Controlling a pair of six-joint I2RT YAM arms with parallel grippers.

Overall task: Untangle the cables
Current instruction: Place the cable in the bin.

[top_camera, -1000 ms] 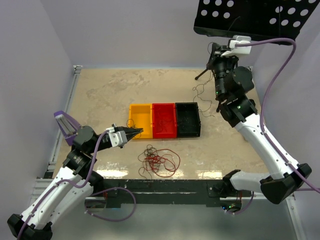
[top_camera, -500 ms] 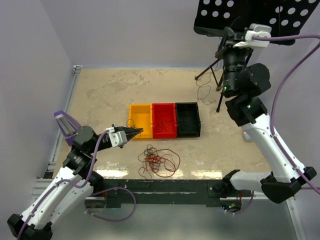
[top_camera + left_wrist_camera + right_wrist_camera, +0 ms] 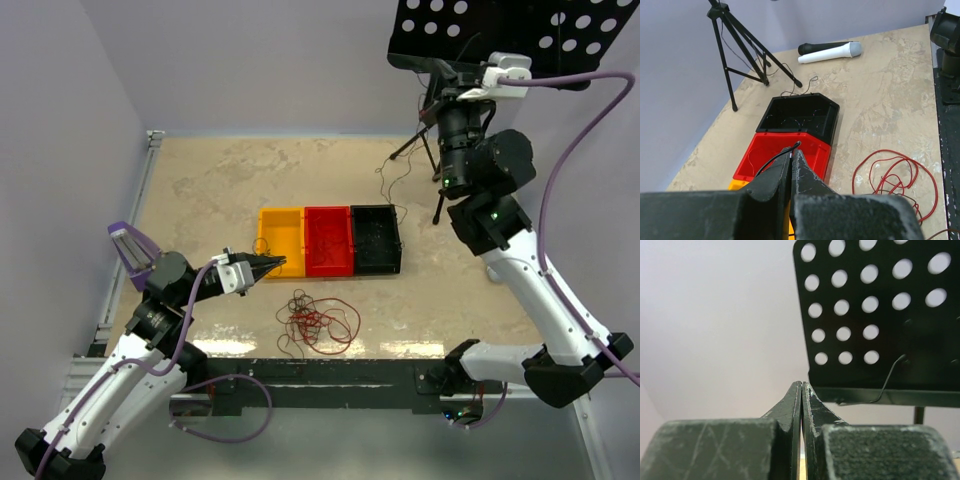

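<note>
The snarl of red and dark wires [image 3: 318,322] lies on the table in front of the bins; its red loops also show in the left wrist view [image 3: 895,175]. My left gripper [image 3: 275,264] hovers over the yellow bin's near part, just left of the snarl. It is shut on a thin black wire [image 3: 772,161] that sticks out at its tips [image 3: 792,149]. My right gripper [image 3: 437,72] is raised high by the music stand, jaws shut [image 3: 802,385]. A thin dark strand [image 3: 388,185] hangs from it toward the black bin.
A yellow bin [image 3: 281,212], a red bin [image 3: 328,270] and a black bin [image 3: 376,268] stand side by side mid-table. A perforated music stand [image 3: 500,30] on a tripod [image 3: 740,50] is at the back right, with a microphone [image 3: 830,50] lying near it.
My right arm has risen and swung toward the music stand, carrying the hanging dark strand with it. My left arm and the snarl have not moved.
</note>
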